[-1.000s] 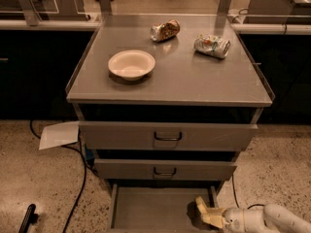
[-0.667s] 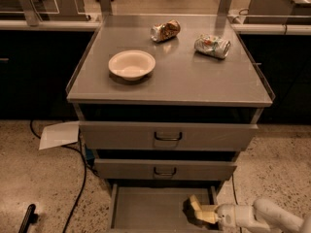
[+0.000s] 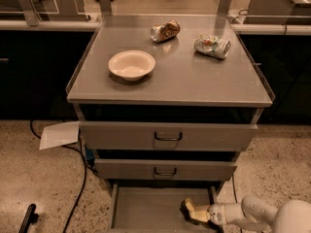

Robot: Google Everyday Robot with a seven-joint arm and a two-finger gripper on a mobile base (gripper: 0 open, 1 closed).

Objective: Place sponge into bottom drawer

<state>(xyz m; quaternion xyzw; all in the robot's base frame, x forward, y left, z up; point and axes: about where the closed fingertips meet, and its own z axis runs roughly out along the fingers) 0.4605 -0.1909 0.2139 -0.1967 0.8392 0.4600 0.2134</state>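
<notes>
The bottom drawer (image 3: 146,207) is pulled open at the foot of the grey cabinet and shows a flat grey floor. My gripper (image 3: 193,212) reaches in low from the right on a white arm (image 3: 252,215), over the drawer's right front corner. It is shut on the pale yellow sponge (image 3: 198,212), which it holds just above the drawer floor with a dark shadow at its left tip.
The two upper drawers (image 3: 167,136) with dark loop handles are slightly open. On the cabinet top stand a white bowl (image 3: 131,64) and two crushed cans. A paper sheet (image 3: 59,135) and a black cable (image 3: 80,178) lie on the floor at left.
My gripper has moved a little to the left with the sponge, further over the bottom drawer. Nothing else has moved.
</notes>
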